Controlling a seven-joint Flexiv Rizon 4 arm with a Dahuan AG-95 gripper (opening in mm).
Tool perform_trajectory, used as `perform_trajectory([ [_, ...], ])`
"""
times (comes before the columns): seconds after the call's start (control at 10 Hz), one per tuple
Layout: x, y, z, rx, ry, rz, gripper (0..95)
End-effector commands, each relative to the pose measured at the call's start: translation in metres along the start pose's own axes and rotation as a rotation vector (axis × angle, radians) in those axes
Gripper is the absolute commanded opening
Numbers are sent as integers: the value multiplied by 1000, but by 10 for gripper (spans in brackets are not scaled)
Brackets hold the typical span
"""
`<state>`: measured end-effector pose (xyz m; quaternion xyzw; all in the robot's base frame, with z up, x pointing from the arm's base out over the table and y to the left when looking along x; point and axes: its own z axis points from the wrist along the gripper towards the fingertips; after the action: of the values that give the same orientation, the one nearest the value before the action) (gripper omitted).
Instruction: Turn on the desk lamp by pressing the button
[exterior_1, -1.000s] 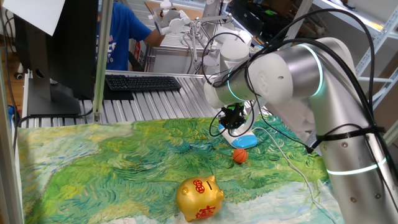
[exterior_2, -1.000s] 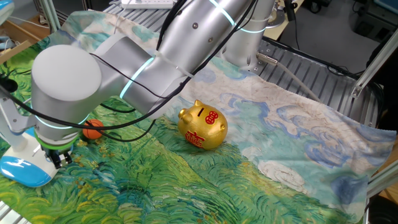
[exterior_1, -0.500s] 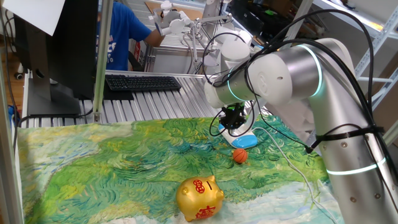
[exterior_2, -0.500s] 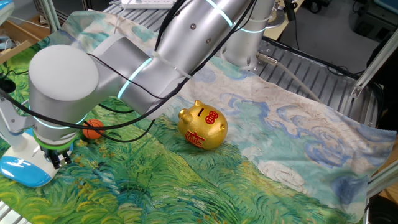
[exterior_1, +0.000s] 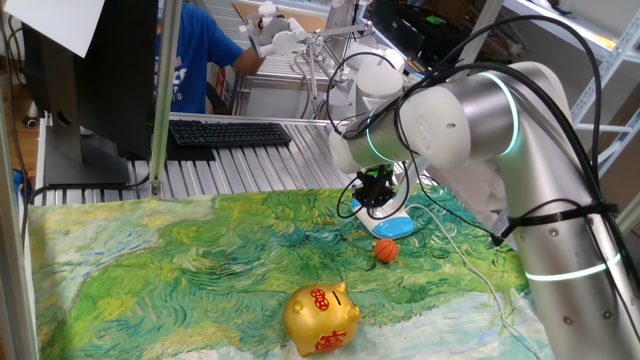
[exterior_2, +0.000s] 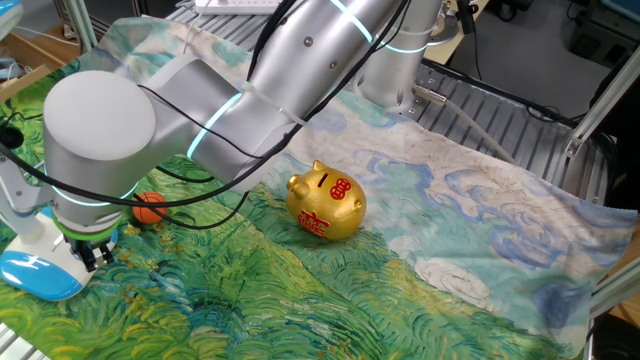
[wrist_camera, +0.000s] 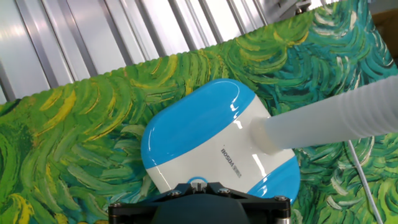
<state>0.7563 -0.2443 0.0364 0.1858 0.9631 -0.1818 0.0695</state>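
Note:
The desk lamp's flat white-and-light-blue base (wrist_camera: 199, 134) lies on the painted cloth, with its white ribbed neck (wrist_camera: 329, 118) running off to the right. A small blue ring button (wrist_camera: 198, 180) sits at the base's near edge. My gripper (wrist_camera: 198, 184) is straight over that button, fingertips together right at it. In one fixed view the gripper (exterior_1: 375, 207) hangs just above the lamp base (exterior_1: 395, 227). In the other fixed view the gripper (exterior_2: 90, 255) stands beside the base (exterior_2: 35, 275). A thin white cord (exterior_1: 470, 262) trails off to the right.
A small orange ball (exterior_1: 386, 249) lies close in front of the lamp and also shows in the other fixed view (exterior_2: 150, 207). A gold piggy bank (exterior_1: 320, 318) stands nearer the front. A keyboard (exterior_1: 230, 132) and a monitor sit behind the cloth on the metal table.
The arm has edged slightly toward the lamp base. The lamp, ball and piggy bank have not moved.

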Motion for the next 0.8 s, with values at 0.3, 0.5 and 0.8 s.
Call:
perform_trajectory([
  [0.3, 0, 0, 1, -3, 1, 0, 0],
  [0.5, -1, 0, 2, -4, 3, 0, 0],
  [0.8, -1, 2, 3, -4, 4, 5, 0],
])
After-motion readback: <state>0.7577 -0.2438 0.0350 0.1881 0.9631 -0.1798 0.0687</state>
